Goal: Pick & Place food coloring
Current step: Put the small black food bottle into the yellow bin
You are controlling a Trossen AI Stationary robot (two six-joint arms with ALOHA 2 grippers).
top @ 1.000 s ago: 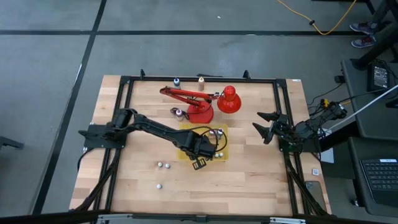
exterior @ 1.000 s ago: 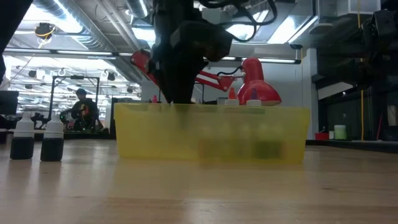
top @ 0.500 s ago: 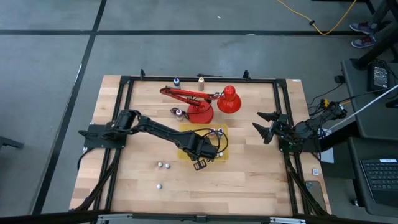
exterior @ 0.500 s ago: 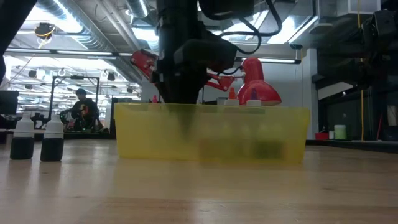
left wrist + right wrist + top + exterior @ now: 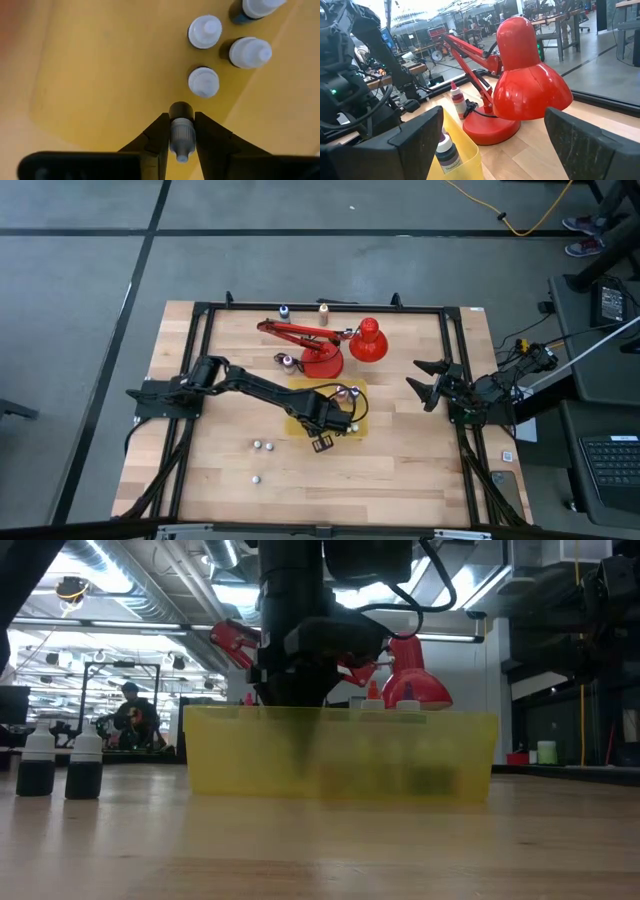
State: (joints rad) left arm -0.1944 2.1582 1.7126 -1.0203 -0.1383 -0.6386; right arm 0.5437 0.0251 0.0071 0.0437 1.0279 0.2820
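My left gripper (image 5: pixel 322 438) points down over the yellow tray (image 5: pixel 298 392) and is shut on a tiny food coloring bottle (image 5: pixel 181 112) with a dark body and a pale cap. Several more pale-capped bottles (image 5: pixel 203 81) stand upright on the tray floor just beyond it. In the low view the left gripper (image 5: pixel 300 730) reaches down behind the tray's wall (image 5: pixel 400 765). Two bottles (image 5: pixel 262 446) and a third (image 5: pixel 256 478) stand on the bare table near the tray. My right gripper (image 5: pixel 425 383) waits open by the table's right edge. My left gripper pinches the bottle's pale cap (image 5: pixel 181 136) between its two fingers (image 5: pixel 157 132), coming from above and pointing down. The bottle stays upright, its dark body below the fingertips inside the tray. Whether its base touches the tray floor I cannot tell.
A red desk lamp (image 5: pixel 335 345) stands just beyond the tray, its shade (image 5: pixel 530 75) toward the right arm. More small bottles (image 5: pixel 284 310) (image 5: pixel 323 308) stand near the table's far edge, and one (image 5: pixel 288 360) by the lamp's base. A black frame borders the table.
My left gripper has moved down into the tray and a little toward the table's right, still shut on the bottle. The right arm has kept still.
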